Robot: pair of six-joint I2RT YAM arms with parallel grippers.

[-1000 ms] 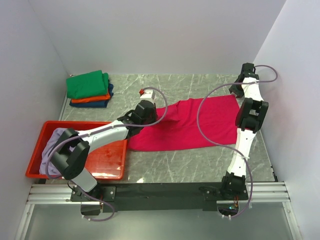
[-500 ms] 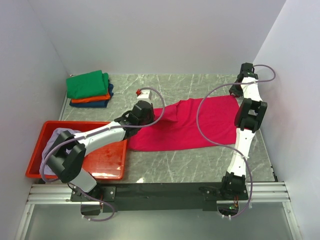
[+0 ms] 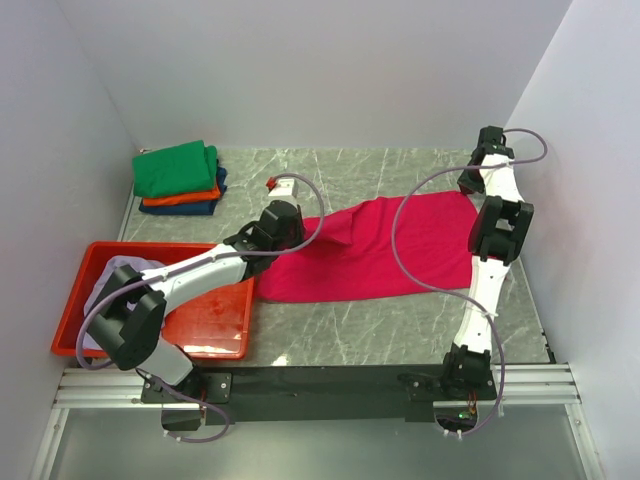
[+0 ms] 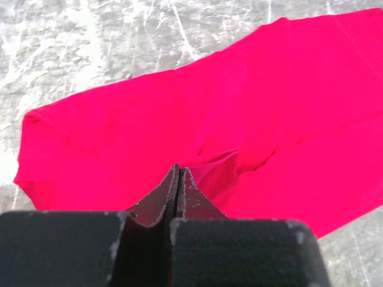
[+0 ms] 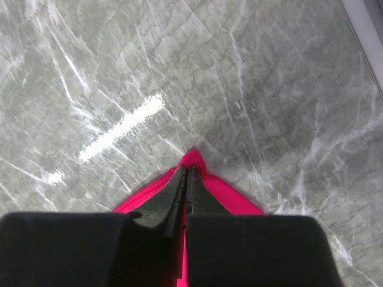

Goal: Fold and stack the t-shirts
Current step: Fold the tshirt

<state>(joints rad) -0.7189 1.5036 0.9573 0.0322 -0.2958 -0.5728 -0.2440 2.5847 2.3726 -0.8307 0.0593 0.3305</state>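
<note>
A crimson-pink t-shirt [image 3: 385, 250] lies spread flat across the middle of the table. My left gripper [image 3: 302, 225] is at its left far edge, shut on a raised fold of the cloth [image 4: 215, 164]. My right gripper [image 3: 469, 189] is shut on the shirt's far right corner [image 5: 194, 158], and pink cloth shows on both sides of its fingers. Folded green [image 3: 177, 168], orange [image 3: 182, 197] and dark blue [image 3: 190, 209] t-shirts are stacked at the back left. A pale lavender t-shirt [image 3: 108, 285] lies crumpled in the tray.
The red plastic tray [image 3: 215, 322] stands at the front left, under the left arm. White walls close in the table on the left, back and right. Bare marble [image 3: 400, 335] shows in front of the pink shirt.
My right gripper has shut on the shirt's far right corner. My left gripper has drawn the shirt's left edge a little toward the back left.
</note>
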